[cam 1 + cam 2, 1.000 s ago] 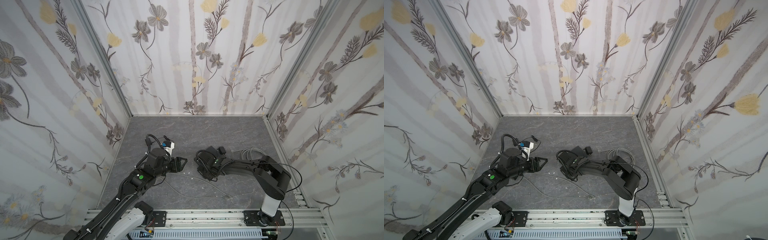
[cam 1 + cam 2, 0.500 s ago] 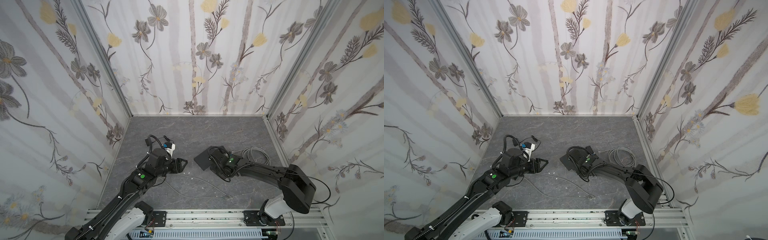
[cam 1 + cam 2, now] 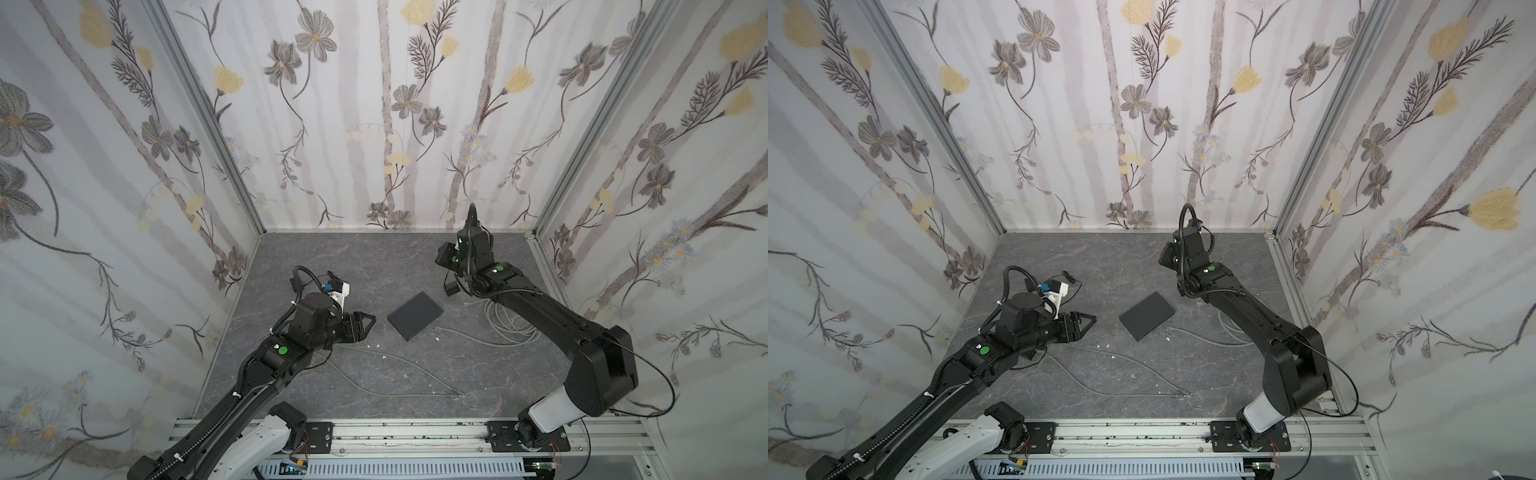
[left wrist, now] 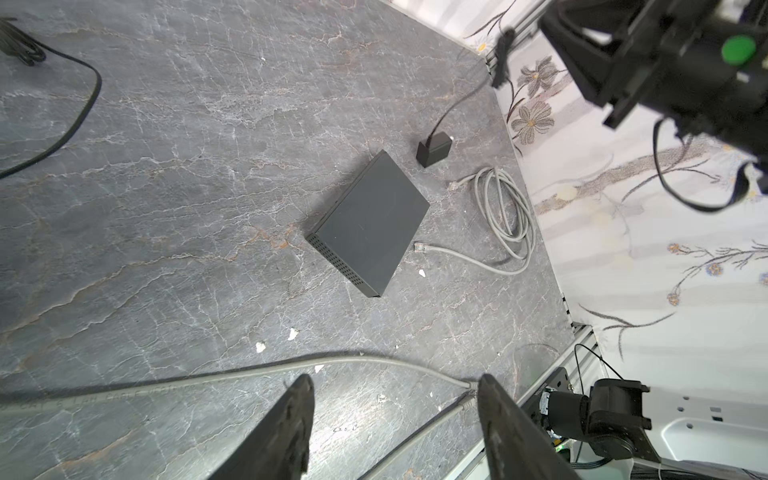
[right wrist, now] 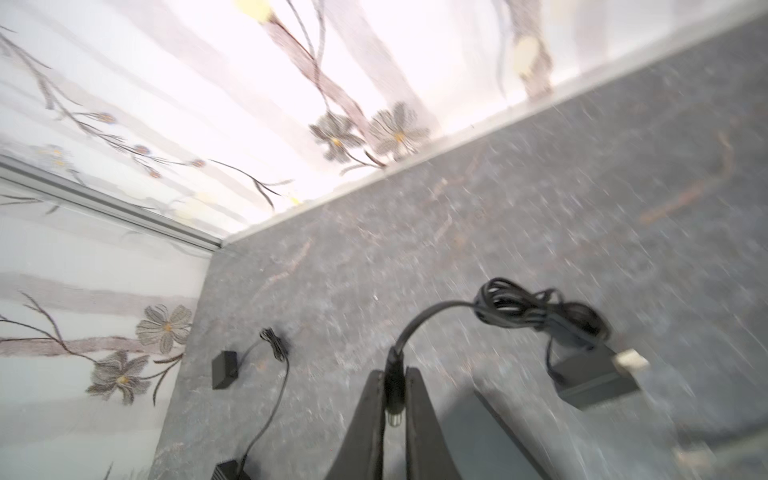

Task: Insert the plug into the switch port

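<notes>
Fingers on the left arm (image 4: pixel 291 424) stay spread, left of the switch (image 3: pixel 415 315) on the tabletop (image 3: pixel 374 257). Right fingers (image 5: pixel 370 419), pinching the plug (image 5: pixel 393 386), have swung up and back from the switch, so insertion needs a fresh approach.

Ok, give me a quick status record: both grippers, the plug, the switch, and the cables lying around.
left gripper: open, empty, over the loose grey cable
right gripper: shut on the plug, up off the table, back right
switch: flat on the table between the arms, nothing plugged in
power adapter: on the plug's black cord, just beyond the switch
coiled grey cable: beside the switch
insertion: not yet done
</notes>
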Controlling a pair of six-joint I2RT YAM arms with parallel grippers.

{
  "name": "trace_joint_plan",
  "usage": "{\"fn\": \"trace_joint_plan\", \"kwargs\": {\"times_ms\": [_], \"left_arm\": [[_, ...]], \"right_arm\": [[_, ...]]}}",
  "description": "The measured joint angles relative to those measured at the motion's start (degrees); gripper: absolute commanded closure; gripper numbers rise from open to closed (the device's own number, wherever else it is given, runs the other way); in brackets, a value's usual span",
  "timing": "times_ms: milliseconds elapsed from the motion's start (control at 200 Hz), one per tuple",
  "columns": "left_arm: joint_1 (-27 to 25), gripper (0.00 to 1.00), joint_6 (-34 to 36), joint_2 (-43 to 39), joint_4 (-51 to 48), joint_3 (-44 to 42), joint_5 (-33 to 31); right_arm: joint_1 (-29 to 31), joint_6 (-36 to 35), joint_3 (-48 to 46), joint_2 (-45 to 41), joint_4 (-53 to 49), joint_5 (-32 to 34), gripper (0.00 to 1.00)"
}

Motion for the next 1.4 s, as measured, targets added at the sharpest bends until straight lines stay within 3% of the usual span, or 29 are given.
{"fn": "trace_joint_plan", "kwargs": {"times_ms": [300,485,625,844,1004,1184,1399], "left_arm": [[0.0,0.36,-0.02,-4.02,-4.92,1.9,-1.53],[0.07,0.36,0.0,-6.29,-8.33,2.05,-3.5],[0.17,0.34,0.04,-7.69,-9.75,1.49,-5.25],[1.97,0.33,-1.66,-8.04,-8.74,-4.46,-6.78],[4.42,0.36,-5.55,-7.08,-3.21,-11.69,-2.82],[5.92,0.4,-7.32,-2.21,6.95,-16.33,3.17],[5.77,0.45,-1.4,2.75,19.85,-18.21,6.14]], "right_arm": [[2.12,-2.56,26.97,25.24,0.02,-13.49,0.93],[6.54,-2.34,33.16,29.75,-1.2,-17.92,0.92],[9.01,-1.92,26.38,28.06,0.48,-20.48,0.92],[10.14,-4.33,4.17,20.96,5.49,-26.45,0.91],[9.94,-13.84,-3.37,16.85,5.84,-29.88,0.92],[10.73,-26.97,-5.86,12.94,3.06,-31.93,0.92],[10.73,-41.51,-7.13,10.14,-5.05,-26.32,0.95]]}}
